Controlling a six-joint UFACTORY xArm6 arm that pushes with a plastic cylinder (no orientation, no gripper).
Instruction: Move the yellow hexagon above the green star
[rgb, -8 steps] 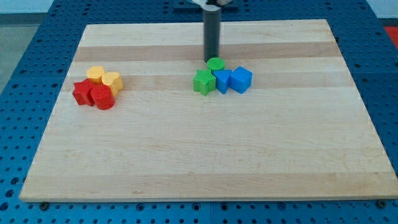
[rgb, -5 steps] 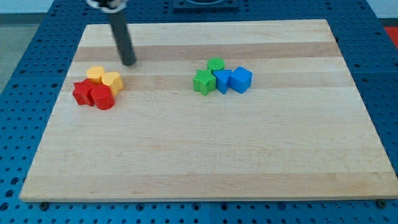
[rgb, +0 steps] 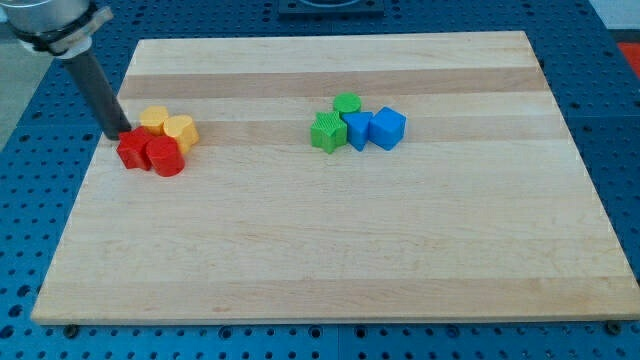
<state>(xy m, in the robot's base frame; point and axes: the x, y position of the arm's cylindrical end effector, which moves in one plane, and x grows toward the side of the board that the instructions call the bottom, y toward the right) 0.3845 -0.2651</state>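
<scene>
The yellow hexagon (rgb: 153, 119) lies at the view's left in a cluster with a yellow heart (rgb: 181, 131), a red star (rgb: 132, 149) and a red cylinder (rgb: 165, 156). The green star (rgb: 327, 131) lies near the board's middle top, touching a green cylinder (rgb: 347, 103). My tip (rgb: 118, 135) is at the left edge of the left cluster, just left of the yellow hexagon and at the top-left of the red star.
Two blue blocks, one triangle and one cube (rgb: 388, 128), sit to the right of the green star. The wooden board (rgb: 330, 250) lies on a blue perforated table (rgb: 25, 120).
My tip has moved from the green cylinder's top, leftwards across the board's top, down to the left side of the yellow and red cluster. No block has visibly moved.
</scene>
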